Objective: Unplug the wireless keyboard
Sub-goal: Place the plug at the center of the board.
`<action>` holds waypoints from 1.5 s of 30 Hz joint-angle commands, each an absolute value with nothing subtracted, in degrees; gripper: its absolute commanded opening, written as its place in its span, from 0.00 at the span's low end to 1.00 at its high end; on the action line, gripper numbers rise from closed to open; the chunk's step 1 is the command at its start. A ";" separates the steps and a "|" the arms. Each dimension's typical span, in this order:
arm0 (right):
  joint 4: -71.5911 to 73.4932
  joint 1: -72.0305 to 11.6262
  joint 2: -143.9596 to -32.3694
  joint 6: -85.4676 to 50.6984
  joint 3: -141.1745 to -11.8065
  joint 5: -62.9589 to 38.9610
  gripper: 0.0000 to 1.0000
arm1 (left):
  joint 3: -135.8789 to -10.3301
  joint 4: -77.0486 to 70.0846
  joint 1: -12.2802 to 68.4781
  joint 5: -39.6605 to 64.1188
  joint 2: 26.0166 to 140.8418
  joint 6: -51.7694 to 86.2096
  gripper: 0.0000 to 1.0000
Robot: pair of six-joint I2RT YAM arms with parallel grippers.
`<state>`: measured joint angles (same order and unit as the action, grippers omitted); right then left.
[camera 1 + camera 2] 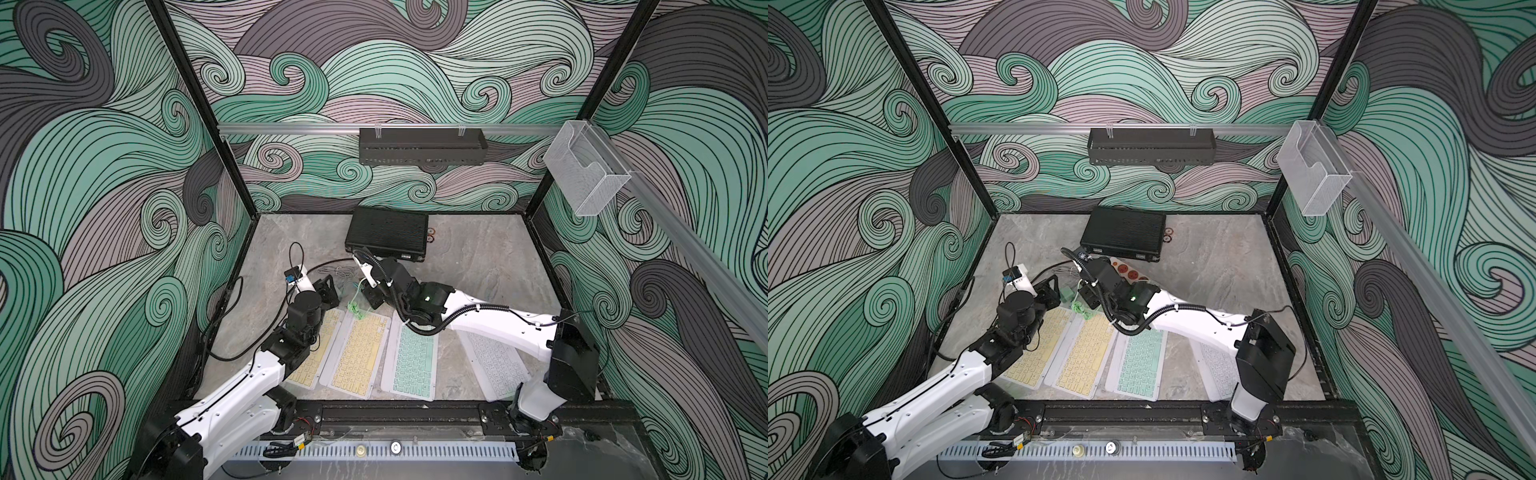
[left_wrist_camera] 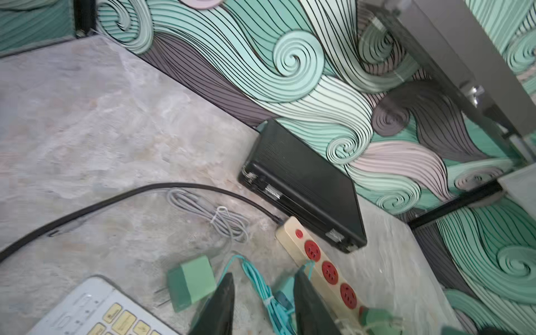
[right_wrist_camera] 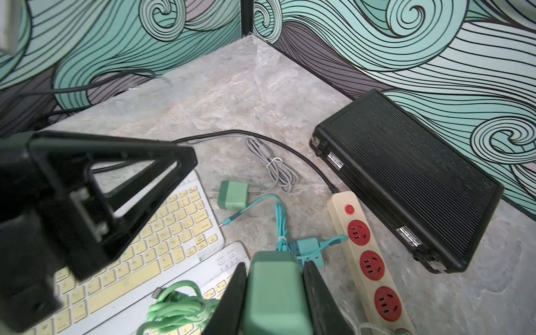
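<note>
Your right tool (image 3: 275,264) pinches a green charger block (image 3: 275,293) between its two dark fingers, close to a beige power strip (image 3: 368,261) with red sockets on the stone counter (image 3: 232,95). Your left tool (image 2: 264,274) hangs with its fingers spread, a teal cable (image 2: 256,278) lying on the counter far below them; it touches neither finger. Four keyboards lie side by side along the near edge of the counter in both top views: two with yellow keys, a teal-keyed keyboard (image 1: 415,361) and a white keyboard (image 1: 494,365) partly under the right arm. The leftmost yellow-keyed keyboard (image 3: 174,226) has its far end by the left tool, and the teal cable's small connector lies loose on the counter just beside that keyboard's far corner. A bundled green cable (image 3: 177,310) hangs from your right tool above the second yellow keyboard (image 1: 361,353). A second green charger (image 2: 191,282) lies on its side, prongs bare, near a coiled grey cable (image 2: 208,214). A black case (image 3: 406,179) sits by the back wall, just beside the strip's end.
</note>
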<state>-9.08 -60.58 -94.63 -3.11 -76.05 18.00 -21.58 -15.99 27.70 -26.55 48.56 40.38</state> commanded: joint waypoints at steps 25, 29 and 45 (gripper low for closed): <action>-3.65 -48.76 -105.96 -14.04 -67.10 6.97 0.00 | -28.66 -14.29 26.37 -14.78 59.76 37.44 0.28; -8.67 -47.51 -108.58 -11.13 -69.96 2.37 0.00 | -29.36 -14.00 26.37 -13.92 60.47 37.22 0.28; -23.10 -44.21 -115.34 -3.70 -83.68 -2.69 0.59 | -30.01 -15.38 26.38 -10.81 63.16 37.18 0.25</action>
<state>-19.38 -44.51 -115.44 -6.00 -81.36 -2.57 -27.35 -14.59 26.68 -11.51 62.92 38.00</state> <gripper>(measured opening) 0.574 0.254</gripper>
